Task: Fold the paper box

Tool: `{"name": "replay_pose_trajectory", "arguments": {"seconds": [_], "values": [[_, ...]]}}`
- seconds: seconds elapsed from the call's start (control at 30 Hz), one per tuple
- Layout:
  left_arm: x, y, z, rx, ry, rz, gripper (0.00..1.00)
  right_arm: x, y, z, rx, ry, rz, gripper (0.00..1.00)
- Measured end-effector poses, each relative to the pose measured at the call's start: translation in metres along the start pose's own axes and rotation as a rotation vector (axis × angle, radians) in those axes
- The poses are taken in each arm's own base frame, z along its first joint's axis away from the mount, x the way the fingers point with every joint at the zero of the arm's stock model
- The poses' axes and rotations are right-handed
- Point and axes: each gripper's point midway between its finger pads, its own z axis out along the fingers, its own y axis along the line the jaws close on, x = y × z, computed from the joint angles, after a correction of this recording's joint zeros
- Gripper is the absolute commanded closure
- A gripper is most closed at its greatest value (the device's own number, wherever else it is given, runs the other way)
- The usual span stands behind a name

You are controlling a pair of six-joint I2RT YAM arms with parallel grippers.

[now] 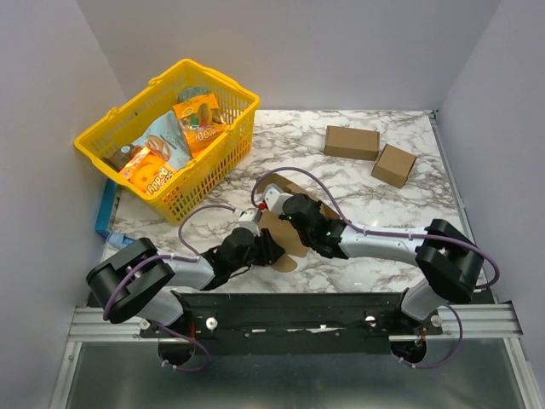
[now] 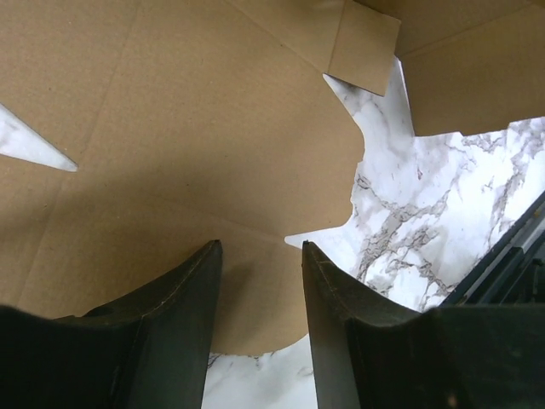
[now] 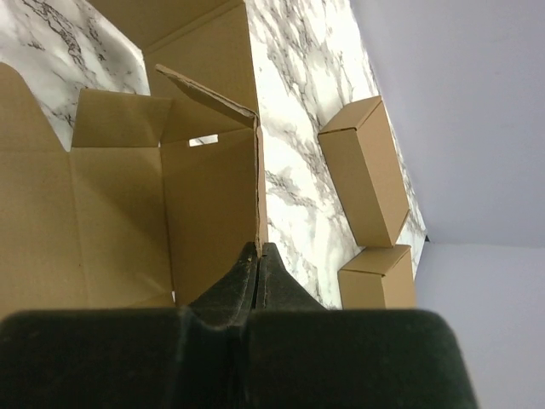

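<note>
The paper box (image 1: 285,243) lies half open on the desk (image 1: 383,209), near the middle of its near edge, between my two arms. My right claw (image 3: 257,251) is pinched together on the thin top edge of one raised side wall of the paper box (image 3: 111,221), which stands upright beside the flat base. My left claw (image 2: 260,251) is apart, its fingers (image 2: 183,298) hanging just over a flat rounded flap of the sheet (image 2: 196,128); I cannot tell whether they touch it. A yellow basket (image 1: 217,166) of packets sits at the far left corner. A long closed carton (image 1: 351,142) and a squarish one (image 1: 393,164) lie close together towards the far right corner.
</note>
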Motion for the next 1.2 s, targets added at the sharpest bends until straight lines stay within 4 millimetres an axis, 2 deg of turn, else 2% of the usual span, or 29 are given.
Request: {"name": "replay_pose_trajectory", "arguments": {"seconds": [0.1,0.17,0.2,0.23,0.33,0.47,0.53,0.67,0.77,0.87,0.97,1.07,1.2], "values": [[0.004,-0.004,-0.001,0.019,-0.003,-0.012,0.48,-0.001,0.000,0.000,0.012,-0.009,0.011,0.99],[0.006,-0.006,-0.001,0.032,-0.006,-0.021,0.44,-0.002,0.002,-0.001,0.012,-0.016,0.014,0.99],[0.007,-0.008,-0.001,0.039,-0.007,-0.025,0.41,-0.001,0.004,-0.001,0.008,-0.017,0.012,0.99],[0.008,-0.009,-0.002,0.046,-0.009,-0.028,0.33,0.000,0.006,-0.002,0.004,-0.018,0.010,0.99],[0.007,-0.016,-0.004,0.076,-0.018,-0.039,0.21,0.000,0.009,-0.006,-0.002,-0.024,0.012,0.99],[-0.003,-0.022,-0.014,0.089,-0.046,-0.019,0.14,0.006,0.009,-0.010,0.000,-0.030,0.017,0.99],[-0.020,-0.029,-0.026,0.096,-0.096,0.008,0.10,0.008,0.008,-0.014,0.002,-0.036,0.021,0.99],[-0.068,-0.033,-0.053,0.076,-0.240,0.048,0.10,0.011,0.006,-0.020,-0.004,-0.050,0.032,0.99],[-0.112,-0.011,-0.069,-0.018,-0.349,0.045,0.09,0.011,0.006,-0.023,-0.011,-0.061,0.041,0.99],[-0.140,0.014,-0.077,-0.122,-0.392,0.048,0.09,0.011,0.006,-0.024,-0.015,-0.068,0.043,0.99],[-0.157,0.018,-0.074,-0.171,-0.383,0.082,0.07,0.011,0.007,-0.025,-0.019,-0.070,0.040,0.99],[-0.171,0.014,-0.060,-0.178,-0.348,0.119,0.08,0.010,0.010,-0.025,-0.023,-0.073,0.034,0.99],[-0.177,0.004,-0.039,-0.141,-0.291,0.137,0.10,0.009,0.013,-0.025,-0.026,-0.074,0.025,0.98]]}}
